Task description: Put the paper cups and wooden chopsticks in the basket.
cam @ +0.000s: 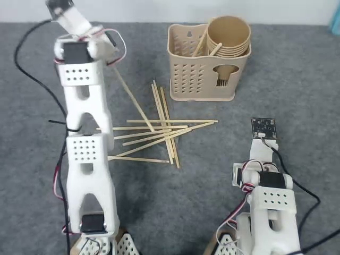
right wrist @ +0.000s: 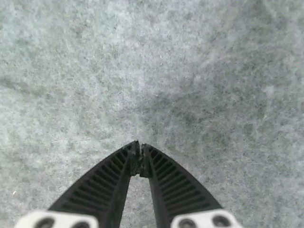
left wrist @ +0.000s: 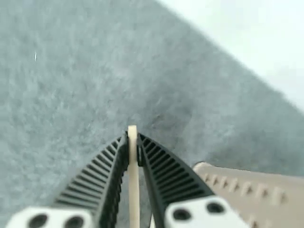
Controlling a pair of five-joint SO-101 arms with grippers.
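Clamping left jaws hold one pale, straight wooden chopstick (left wrist: pixel 133 180).

- No text, number, label or sign can be read on the basket (cam: pixel 183 74), the cups (cam: pixel 228 32) or the chopsticks (cam: pixel 175 121).
- Camera board (cam: pixel 264 127): any marks are too small to read.

Grey felt mat (cam: pixel 297 106) w/ pale wall (cam: pixel 159 10) behind.

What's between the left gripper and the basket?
Only bare grey mat separates the left gripper, shut on a chopstick, from the basket, in the high view.
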